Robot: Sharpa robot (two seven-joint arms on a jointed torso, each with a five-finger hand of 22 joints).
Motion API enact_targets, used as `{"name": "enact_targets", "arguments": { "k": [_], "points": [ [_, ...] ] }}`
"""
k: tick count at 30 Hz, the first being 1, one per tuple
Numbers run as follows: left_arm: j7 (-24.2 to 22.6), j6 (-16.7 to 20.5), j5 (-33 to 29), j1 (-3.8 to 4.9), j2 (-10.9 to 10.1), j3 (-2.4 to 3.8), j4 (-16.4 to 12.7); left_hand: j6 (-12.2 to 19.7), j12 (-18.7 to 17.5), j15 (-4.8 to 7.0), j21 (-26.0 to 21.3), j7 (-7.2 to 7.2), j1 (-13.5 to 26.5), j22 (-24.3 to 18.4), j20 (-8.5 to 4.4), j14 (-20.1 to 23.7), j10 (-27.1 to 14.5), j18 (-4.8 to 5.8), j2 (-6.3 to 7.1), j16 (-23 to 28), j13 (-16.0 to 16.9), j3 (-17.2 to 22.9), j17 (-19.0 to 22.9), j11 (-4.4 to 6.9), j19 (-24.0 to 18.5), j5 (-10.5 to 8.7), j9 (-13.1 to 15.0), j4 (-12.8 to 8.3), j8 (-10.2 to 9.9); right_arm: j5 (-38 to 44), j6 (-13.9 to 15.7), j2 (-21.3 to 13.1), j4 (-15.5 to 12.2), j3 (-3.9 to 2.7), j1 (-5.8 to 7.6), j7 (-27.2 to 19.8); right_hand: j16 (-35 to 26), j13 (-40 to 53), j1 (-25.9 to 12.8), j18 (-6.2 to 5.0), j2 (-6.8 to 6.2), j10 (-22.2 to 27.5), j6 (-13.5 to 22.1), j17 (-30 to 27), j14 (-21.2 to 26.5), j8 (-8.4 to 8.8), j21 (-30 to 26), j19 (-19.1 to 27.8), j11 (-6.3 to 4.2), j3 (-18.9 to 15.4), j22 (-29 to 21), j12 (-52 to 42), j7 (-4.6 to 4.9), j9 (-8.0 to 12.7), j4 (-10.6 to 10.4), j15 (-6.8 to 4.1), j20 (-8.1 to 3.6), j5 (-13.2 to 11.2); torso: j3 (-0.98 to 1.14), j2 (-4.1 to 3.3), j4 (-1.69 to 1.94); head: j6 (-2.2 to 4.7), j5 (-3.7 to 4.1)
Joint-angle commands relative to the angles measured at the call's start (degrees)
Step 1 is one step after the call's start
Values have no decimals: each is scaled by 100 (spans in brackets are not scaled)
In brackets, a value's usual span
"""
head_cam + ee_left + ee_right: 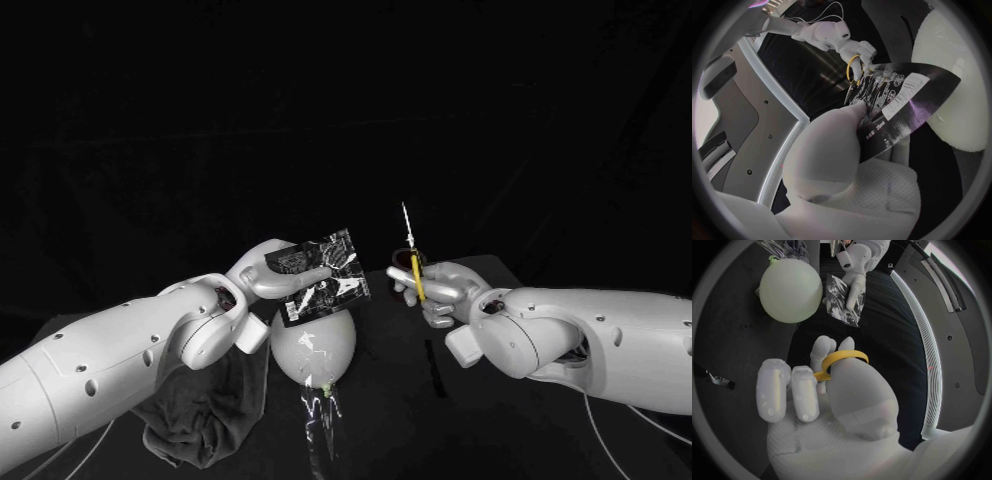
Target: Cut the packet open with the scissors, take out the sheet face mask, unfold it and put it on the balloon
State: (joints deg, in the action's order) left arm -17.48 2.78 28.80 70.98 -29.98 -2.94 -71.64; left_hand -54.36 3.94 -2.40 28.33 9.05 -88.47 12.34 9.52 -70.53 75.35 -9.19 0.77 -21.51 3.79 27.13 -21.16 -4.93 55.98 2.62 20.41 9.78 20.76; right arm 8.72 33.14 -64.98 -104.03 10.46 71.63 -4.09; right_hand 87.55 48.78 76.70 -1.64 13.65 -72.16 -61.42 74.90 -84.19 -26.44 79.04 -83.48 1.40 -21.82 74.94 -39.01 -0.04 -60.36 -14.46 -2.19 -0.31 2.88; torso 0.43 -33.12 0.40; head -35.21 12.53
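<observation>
The left hand (267,268) holds the packet (325,275) just above the balloon (315,345), which lies on the surface (476,425) below and between the two hands. The right hand (440,290), near the packet and apart from it, holds the scissors (414,250) upright, blades rising above its fingers. A cloth (202,415) lies on the surface under the left arm, beside the balloon.

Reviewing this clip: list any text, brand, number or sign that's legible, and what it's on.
Only "25ml" can be read, on the packet.
The packet held by the left hand carries white print and a pale label, the rest too blurred to read.
The scissors in the right hand and the balloon show no lettering.
</observation>
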Motion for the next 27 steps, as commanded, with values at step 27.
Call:
{"name": "enact_targets", "arguments": {
  "k": [27],
  "points": [
    [62,-1501,-2058,-176,-2028,-62,-1253,1,-35,7,46,2,78,30,5,106,-40,-87,5,-2,-9,122,-38,-38,-113,18,448,-162,-23,27,-66,-227,430,60,-253,-270,-41,-340,332,-123,150,-1036,74,668,-409,151,-49,39,-474,-104,967,547,56,43,44,-430,18,-2,-58,84,117,-494,-712]
  ]
}}
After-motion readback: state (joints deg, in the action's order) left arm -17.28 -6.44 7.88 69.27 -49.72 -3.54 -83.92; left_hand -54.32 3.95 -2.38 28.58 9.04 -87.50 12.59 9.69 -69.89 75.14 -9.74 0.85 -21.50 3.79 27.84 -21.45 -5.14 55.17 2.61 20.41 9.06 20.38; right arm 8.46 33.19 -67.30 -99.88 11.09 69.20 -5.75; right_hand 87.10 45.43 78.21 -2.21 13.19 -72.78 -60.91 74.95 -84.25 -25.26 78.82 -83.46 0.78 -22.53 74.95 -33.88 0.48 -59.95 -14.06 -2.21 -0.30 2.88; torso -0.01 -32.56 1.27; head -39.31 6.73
